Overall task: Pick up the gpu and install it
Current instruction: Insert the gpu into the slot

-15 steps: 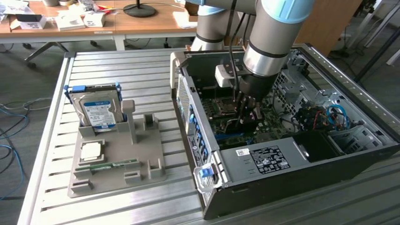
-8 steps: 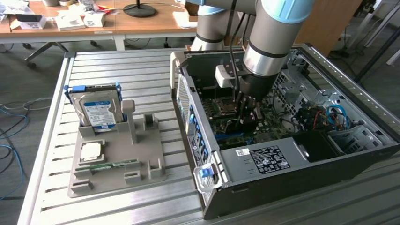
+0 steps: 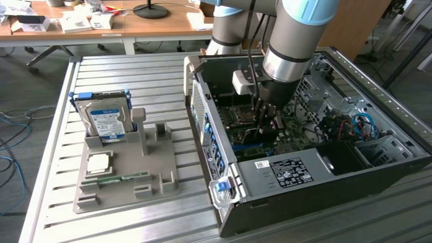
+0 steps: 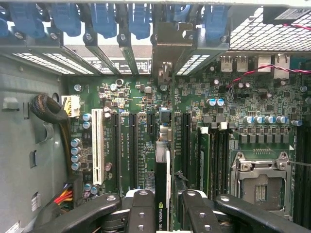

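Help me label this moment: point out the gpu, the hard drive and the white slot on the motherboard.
gpu (image 4: 162,194), wrist view, top edge of the card between the gripper fingers.
hard drive (image 3: 106,123), exterior view, its blue-white label.
white slot (image 4: 97,145), wrist view, mid-length of the slot.

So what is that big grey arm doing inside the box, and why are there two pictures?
That is a robot arm. One picture comes from a camera standing off to the side; the other from a camera on the arm's wrist, looking down. The box is an opened computer case on a metal table. The gripper pinches the gpu, a thin dark card, edge-on above the green board. Beside the case, a grey holder carries a silver hard drive.
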`<state>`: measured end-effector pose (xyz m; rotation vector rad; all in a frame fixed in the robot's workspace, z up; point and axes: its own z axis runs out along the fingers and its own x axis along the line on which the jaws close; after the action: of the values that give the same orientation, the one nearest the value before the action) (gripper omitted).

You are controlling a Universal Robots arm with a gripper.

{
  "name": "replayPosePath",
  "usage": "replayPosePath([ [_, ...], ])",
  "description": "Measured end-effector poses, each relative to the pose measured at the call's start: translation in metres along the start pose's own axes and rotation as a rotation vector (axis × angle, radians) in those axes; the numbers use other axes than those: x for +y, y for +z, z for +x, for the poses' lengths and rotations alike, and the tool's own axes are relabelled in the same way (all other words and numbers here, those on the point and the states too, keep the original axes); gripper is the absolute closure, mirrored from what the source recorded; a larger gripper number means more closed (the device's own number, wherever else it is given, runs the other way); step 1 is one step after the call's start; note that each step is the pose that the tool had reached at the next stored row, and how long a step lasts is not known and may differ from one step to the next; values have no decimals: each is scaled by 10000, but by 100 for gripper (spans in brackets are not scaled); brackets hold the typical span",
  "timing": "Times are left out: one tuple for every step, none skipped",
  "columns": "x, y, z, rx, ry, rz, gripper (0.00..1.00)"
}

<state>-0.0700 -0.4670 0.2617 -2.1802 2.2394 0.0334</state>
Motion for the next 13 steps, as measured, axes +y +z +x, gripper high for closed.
replayPosePath([
  [0,0,0,1,-1,-1,74],
  [0,0,-1,0,-1,-1,74],
  [-1,0,-3,-1,-1,0,74],
  [-2,0,-5,-1,0,0,74],
  [-2,0,-6,0,0,0,74],
  [-3,0,-6,-1,1,0,74],
  [-5,0,-8,-1,-1,0,74],
  [-5,1,-9,-1,0,0,74],
  [-5,1,-9,-1,-1,0,74],
  [-5,0,-9,0,-1,0,74],
  [-5,1,-13,-1,0,0,74],
  [-5,1,-17,-1,-1,0,74],
  [-5,1,-18,0,-1,0,74],
])
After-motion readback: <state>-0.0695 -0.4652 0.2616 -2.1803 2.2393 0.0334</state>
